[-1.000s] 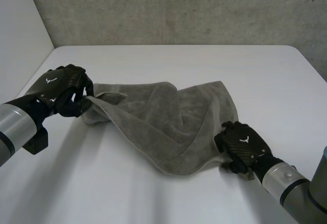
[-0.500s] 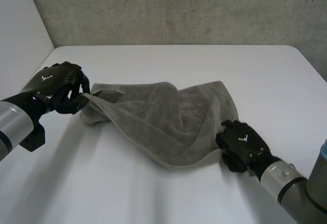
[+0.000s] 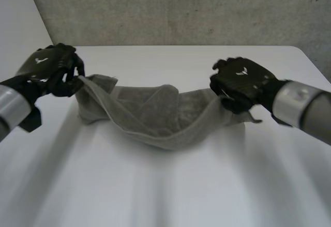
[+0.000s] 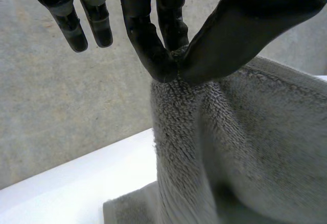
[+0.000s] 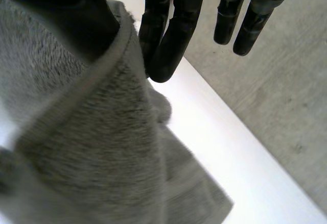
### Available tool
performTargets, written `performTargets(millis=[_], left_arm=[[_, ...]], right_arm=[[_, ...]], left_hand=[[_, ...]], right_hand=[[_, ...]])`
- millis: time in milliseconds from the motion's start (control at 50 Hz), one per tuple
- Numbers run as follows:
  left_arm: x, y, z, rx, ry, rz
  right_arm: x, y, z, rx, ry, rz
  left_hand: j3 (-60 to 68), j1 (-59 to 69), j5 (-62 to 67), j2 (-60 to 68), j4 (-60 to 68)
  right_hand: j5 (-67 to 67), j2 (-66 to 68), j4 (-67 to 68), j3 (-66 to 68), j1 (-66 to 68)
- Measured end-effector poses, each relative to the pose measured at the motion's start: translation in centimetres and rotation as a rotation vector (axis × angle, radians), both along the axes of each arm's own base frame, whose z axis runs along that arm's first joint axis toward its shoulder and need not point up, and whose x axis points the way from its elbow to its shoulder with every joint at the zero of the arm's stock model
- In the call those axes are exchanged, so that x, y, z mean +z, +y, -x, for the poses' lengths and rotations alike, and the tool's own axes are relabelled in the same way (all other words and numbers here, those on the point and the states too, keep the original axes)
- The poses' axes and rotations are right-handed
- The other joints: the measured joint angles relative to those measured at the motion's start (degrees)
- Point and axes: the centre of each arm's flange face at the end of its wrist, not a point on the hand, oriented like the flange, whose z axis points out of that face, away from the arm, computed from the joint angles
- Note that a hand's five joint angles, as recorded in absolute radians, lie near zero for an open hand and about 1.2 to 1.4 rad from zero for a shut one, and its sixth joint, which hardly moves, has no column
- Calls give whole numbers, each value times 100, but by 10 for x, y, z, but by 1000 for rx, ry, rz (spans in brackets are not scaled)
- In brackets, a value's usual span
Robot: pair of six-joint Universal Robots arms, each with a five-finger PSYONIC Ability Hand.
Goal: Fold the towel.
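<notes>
A grey terry towel (image 3: 155, 118) is hanging between two black robot hands over a white table (image 3: 170, 191). It is sagging in the middle like a hammock, and its lowest folds appear to be touching the tabletop near the table's centre. Taking the towel's middle as the centre of a clock face in the head view, the left hand (image 3: 49, 72) is hovering at about ten o'clock and gripping a raised corner of the cloth. The right hand (image 3: 240, 82) is hovering at about two o'clock and lifting the opposite end. Some loose cloth is bunching on the table below the left hand, at about nine o'clock. In the left wrist view, the left hand's thumb (image 4: 255, 25) is pressing the towel's corner (image 4: 240, 147) against the tips of the nearer fingers. The other fingers are pointing straight out, clear of the cloth. In the right wrist view, the right hand's fingers (image 5: 173, 25) are reaching out straight, and the towel's hemmed edge (image 5: 92, 147) is running up between them and the thumb, so this hand is also pinching the cloth. From both pinches the towel is draping down toward the table. A rough grey wall (image 3: 170, 10) is standing behind the table at twelve o'clock.
</notes>
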Motion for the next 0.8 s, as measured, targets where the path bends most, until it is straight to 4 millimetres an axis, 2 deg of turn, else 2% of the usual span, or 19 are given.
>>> performTargets(millis=[80, 120, 200, 220, 240, 280, 340, 400, 440, 480, 560, 620, 720, 740, 760, 800], left_arm=[[-8, -32, 16, 18, 2, 69], [-6, -52, 24, 53, 15, 139], [24, -85, 29, 162, 88, 339], [45, -93, 28, 210, 141, 439], [54, -95, 28, 225, 162, 477], [90, -96, 23, 266, 249, 612], [141, -82, 15, 271, 367, 777], [168, -68, 10, 233, 421, 854], [174, -61, 9, 189, 423, 863], [167, -59, 10, 145, 397, 827], [129, -63, 14, 79, 324, 688], [81, -67, 15, 52, 267, 532], [-7, -62, 6, 70, 190, 267], [-13, -60, 6, 72, 185, 251], [-31, -56, 3, 82, 163, 198], [-50, -50, 0, 94, 130, 150]], right_arm=[[6, -27, -25, 0, 5, 134], [17, -43, -39, -17, -22, 239], [56, -64, -54, -76, -140, 463], [83, -67, -55, -107, -227, 562], [94, -66, -55, -118, -261, 594], [130, -61, -50, -137, -379, 684], [169, -46, -38, -126, -517, 743], [178, -38, -27, -91, -555, 710], [170, -36, -21, -58, -538, 646], [155, -35, -16, -27, -501, 571], [120, -33, -11, 21, -423, 433], [90, -31, -5, 46, -363, 335], [22, -23, 10, 62, -243, 184], [17, -22, 11, 62, -234, 175], [1, -18, 16, 62, -205, 146], [-15, -13, 21, 55, -171, 120]], left_hand=[[0, 17, 0, 0, 0], [0, 24, 0, 0, 0], [0, 36, 0, 0, 0], [0, 37, 0, 0, 0], [0, 37, 0, 0, 0], [0, 37, 0, 0, 0], [0, 37, 0, 1, 0], [0, 37, 0, 1, 0], [0, 37, 0, 1, 0], [0, 37, 5, 1, 0], [0, 37, 6, 6, 0], [0, 37, 7, 18, 0], [0, 37, 7, 24, 0], [0, 37, 7, 24, 0], [0, 37, 7, 24, 0], [0, 37, 7, 24, 0]], right_hand=[[0, 0, 0, 0, 1], [0, 0, 0, 0, 1], [0, 0, 0, 0, 3], [0, 0, 0, 0, 3], [0, 0, 0, 0, 3], [0, 0, 0, -1, 4], [3, 0, 0, 0, 4], [35, 1, 0, -1, 4], [37, 0, 0, 0, 4], [37, 1, 0, 0, 4], [37, 1, 0, 0, 4], [37, 1, 0, 0, 4], [37, 54, 0, 0, 5], [37, 54, 0, 0, 5], [37, 54, 0, 0, 5], [37, 54, 0, -1, 5]])
